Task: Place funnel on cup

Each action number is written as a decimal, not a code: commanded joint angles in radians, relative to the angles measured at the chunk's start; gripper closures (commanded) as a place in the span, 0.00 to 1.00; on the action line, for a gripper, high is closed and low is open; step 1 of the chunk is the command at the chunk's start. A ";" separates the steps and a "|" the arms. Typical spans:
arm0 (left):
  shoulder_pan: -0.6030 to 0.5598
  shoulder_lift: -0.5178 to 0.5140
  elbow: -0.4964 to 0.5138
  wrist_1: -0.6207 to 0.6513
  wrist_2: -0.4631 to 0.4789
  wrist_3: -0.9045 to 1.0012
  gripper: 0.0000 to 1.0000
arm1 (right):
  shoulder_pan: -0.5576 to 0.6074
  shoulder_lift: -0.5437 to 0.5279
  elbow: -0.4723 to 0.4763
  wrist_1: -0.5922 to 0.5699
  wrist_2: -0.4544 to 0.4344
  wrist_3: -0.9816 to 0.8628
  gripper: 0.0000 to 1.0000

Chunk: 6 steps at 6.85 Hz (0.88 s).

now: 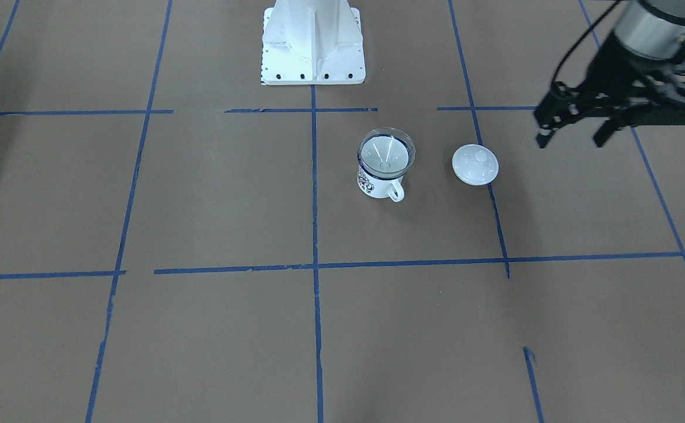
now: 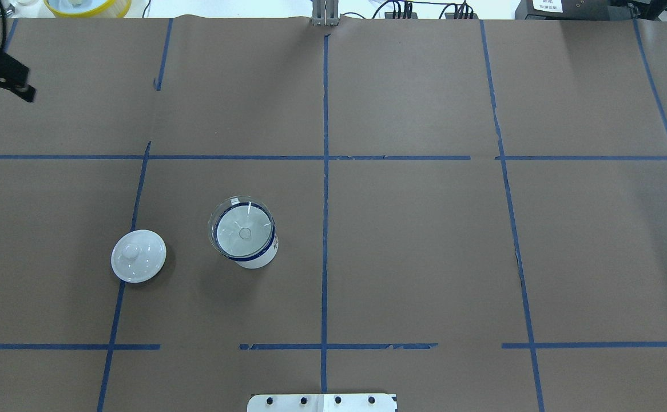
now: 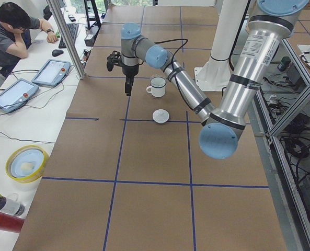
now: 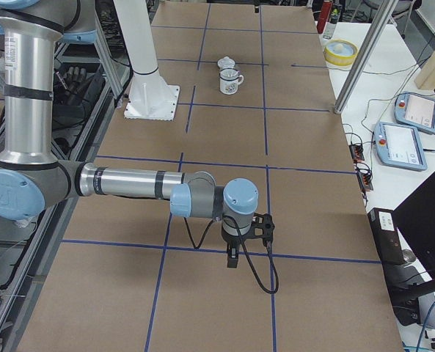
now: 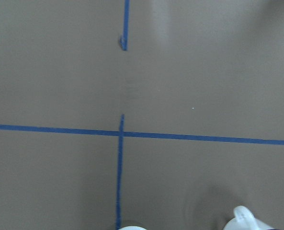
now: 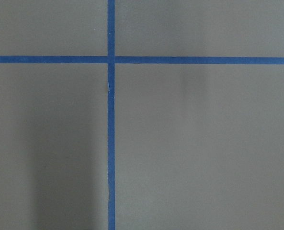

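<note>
- The counter (image 1: 201, 194) is brown paper crossed by blue tape lines.
- The left claw (image 1: 571, 140) hangs with its fingers spread, empty, well apart from the cup (image 1: 372, 183).
- The right claw (image 4: 232, 258) is far off; its fingers are spread.
- The cup stands upright near a white lid (image 1: 475, 164).
- The funnel (image 1: 386, 153) sits in the cup's mouth.

The funnel (image 1: 386, 154) sits in the mouth of the cup (image 1: 376, 183) — the white lid (image 1: 475, 165) lies near it on the brown surface (image 1: 201, 205). The left tool (image 1: 571, 138) hangs well apart at the upper right, fingers spread and empty.
</note>
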State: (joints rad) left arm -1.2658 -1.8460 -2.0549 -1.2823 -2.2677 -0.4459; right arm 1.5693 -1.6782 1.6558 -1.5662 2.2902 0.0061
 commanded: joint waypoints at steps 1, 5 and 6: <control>-0.243 0.161 0.131 -0.002 -0.077 0.501 0.00 | 0.000 0.000 -0.001 0.000 0.000 0.000 0.00; -0.369 0.286 0.468 -0.110 -0.123 0.661 0.00 | 0.000 0.000 -0.001 0.000 0.000 0.000 0.00; -0.369 0.316 0.458 -0.136 -0.130 0.659 0.00 | 0.000 0.000 -0.001 0.000 0.000 0.000 0.00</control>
State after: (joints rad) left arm -1.6310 -1.5644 -1.6222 -1.3729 -2.3822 0.2111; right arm 1.5693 -1.6782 1.6556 -1.5662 2.2902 0.0061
